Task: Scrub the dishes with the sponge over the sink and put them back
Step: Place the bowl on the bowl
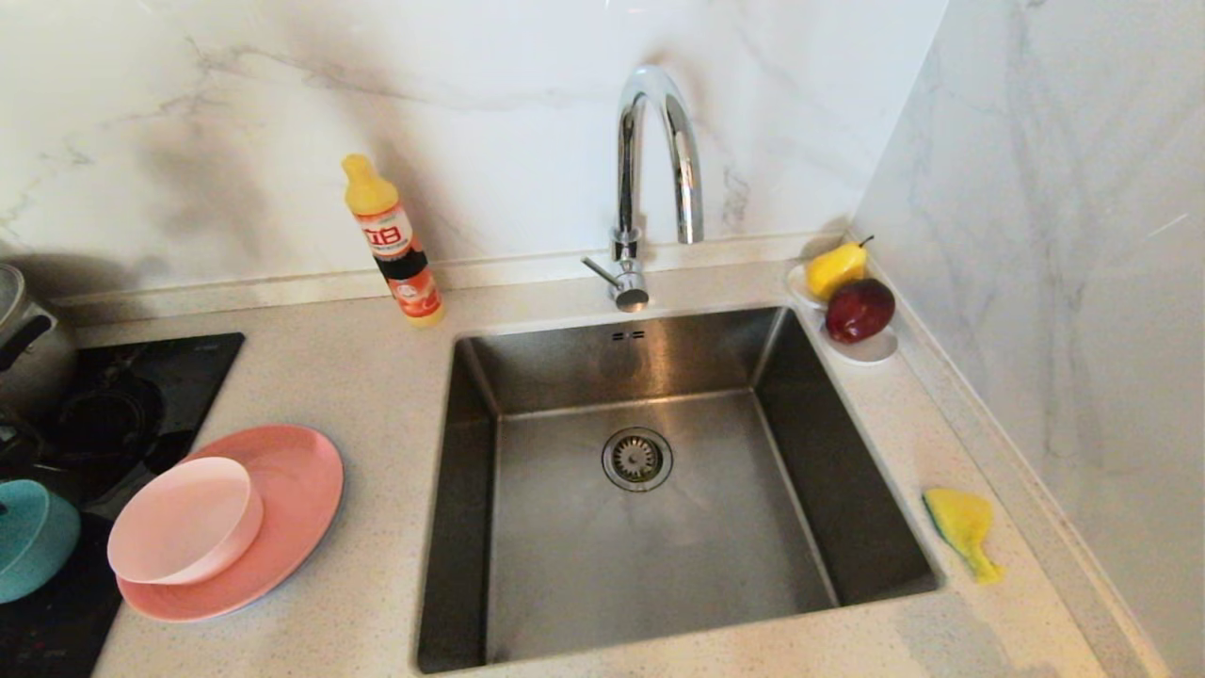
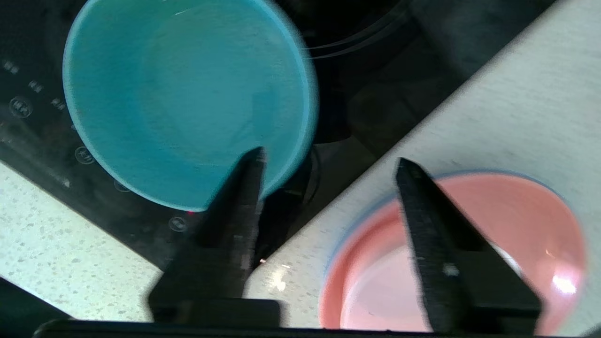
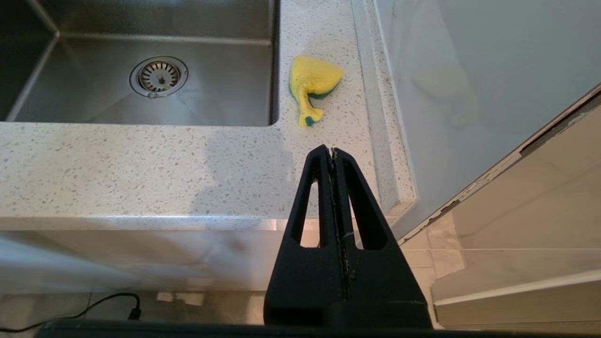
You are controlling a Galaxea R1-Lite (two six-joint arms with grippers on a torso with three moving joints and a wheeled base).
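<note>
Left gripper point(image 2: 328, 162): fingers spread, nothing between them, above gap between teal plastic bowl point(image 2: 188, 98) on black cooktop point(image 2: 375, 70) and salmon-pink plate point(image 2: 554, 225) carrying pale pink bowl point(image 2: 380, 295). Right gripper point(image 3: 331, 150): fingers pressed together, at counter's front edge; crumpled yellow-green sponge point(image 3: 312, 84) just beyond fingertips, long axis and thin tail pointing toward gripper, beside steel sink point(image 3: 94, 98).

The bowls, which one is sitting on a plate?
The pale pink bowl: it rests on the salmon-pink plate left of the sink. The teal bowl sits apart on the black cooktop.
</note>
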